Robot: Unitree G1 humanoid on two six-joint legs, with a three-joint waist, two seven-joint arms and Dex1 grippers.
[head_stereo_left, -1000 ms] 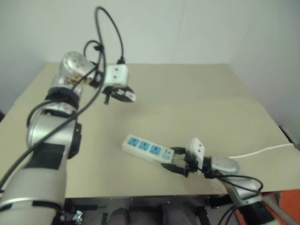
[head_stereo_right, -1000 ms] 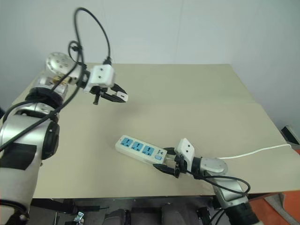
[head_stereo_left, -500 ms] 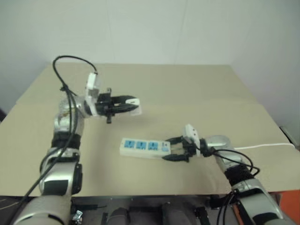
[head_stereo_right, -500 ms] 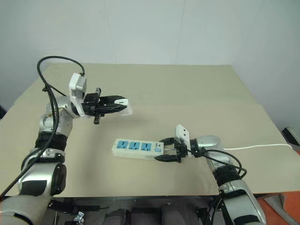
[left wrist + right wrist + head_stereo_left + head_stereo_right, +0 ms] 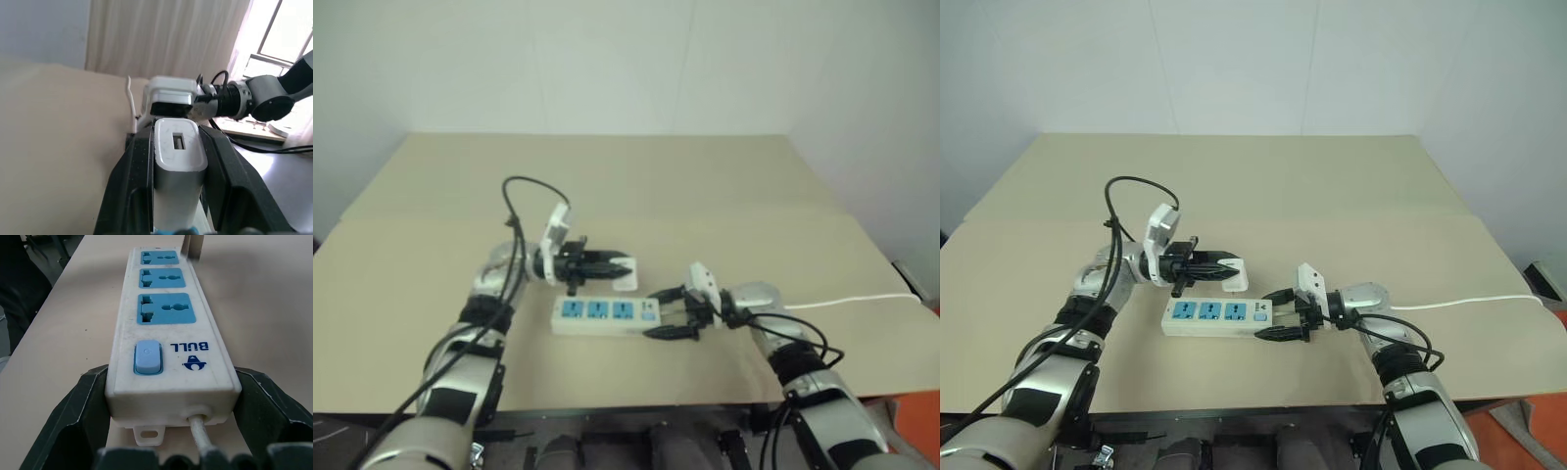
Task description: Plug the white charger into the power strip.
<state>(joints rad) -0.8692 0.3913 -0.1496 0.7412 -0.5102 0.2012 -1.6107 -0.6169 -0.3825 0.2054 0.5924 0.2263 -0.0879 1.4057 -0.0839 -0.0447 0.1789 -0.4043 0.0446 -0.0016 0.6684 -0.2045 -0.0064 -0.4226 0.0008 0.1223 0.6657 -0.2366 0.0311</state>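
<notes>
the left gripper (image 5: 1224, 264) is clenched on the white charger (image 5: 1235, 277), held just above the power strip (image 5: 1214, 316); the right gripper (image 5: 1278, 313) clasps the strip's switch end on the table (image 5: 1351, 186). charger grasped, strip steadied; plugging in remains.

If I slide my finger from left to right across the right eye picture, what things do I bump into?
Left gripper squeezing the white charger → power strip → right gripper around the strip's end → thin white cord running off toward the table edge.
</notes>
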